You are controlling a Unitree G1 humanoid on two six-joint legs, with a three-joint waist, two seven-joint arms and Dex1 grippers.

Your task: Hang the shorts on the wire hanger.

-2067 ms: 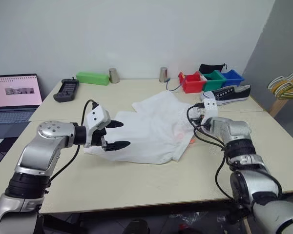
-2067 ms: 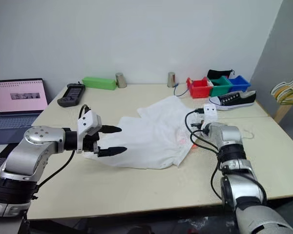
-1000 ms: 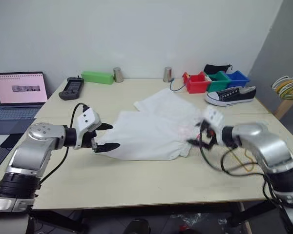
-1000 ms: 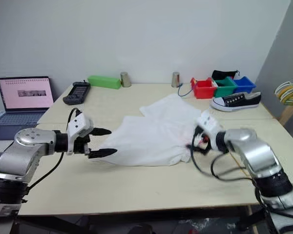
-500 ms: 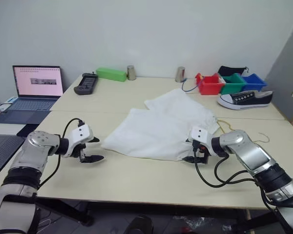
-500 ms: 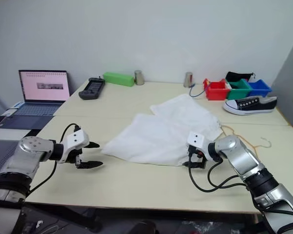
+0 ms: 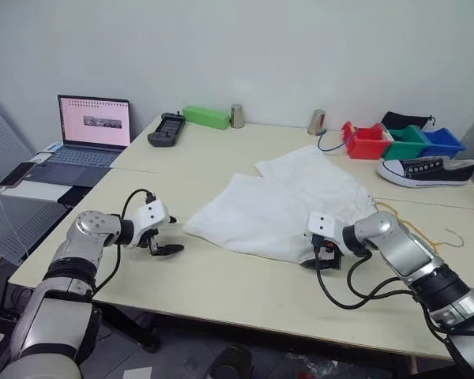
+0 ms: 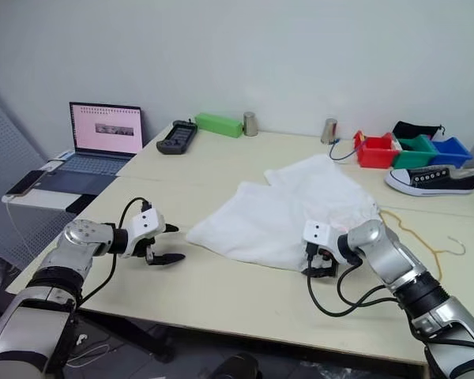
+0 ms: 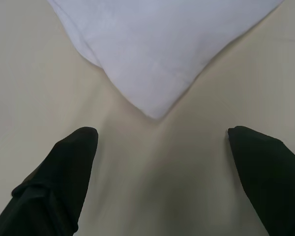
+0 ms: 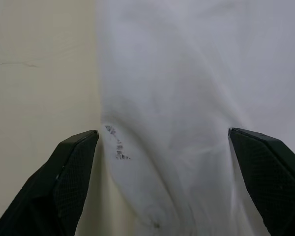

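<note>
The large white thin-fabric shorts (image 7: pixel 288 207) lie spread flat near the middle of the pale beige table (image 7: pixel 221 292), with one corner pointing toward the robot's left side. The left gripper (image 7: pixel 164 236) is positioned low over the table surface, just beside that corner and apart from it; in the left wrist view its two black fingers (image 9: pixel 56 184) stand wide apart with nothing between them but bare table, and the fabric corner (image 9: pixel 155 110) lies just ahead of the gap. The right gripper (image 8: pixel 320 267) is positioned at the near right edge of the shorts; in the right wrist view its fingers (image 10: pixel 64 182) are likewise spread wide, straddling the white fabric without clamping it. The thin yellow-gold wire hanger (image 7: pixel 426 229) lies flat on the table on the right side, partly beneath the right edge of the shorts, with its small hook (image 7: pixel 457 236) pointing away from them. An open laptop stands off the table's left edge, and along the far side of the table are a black handheld controller (image 7: pixel 167 129), a green rectangular box (image 7: pixel 206 118), red, green and blue bins (image 7: pixel 400 140) and a black-and-white sneaker (image 7: pixel 426 170).
</note>
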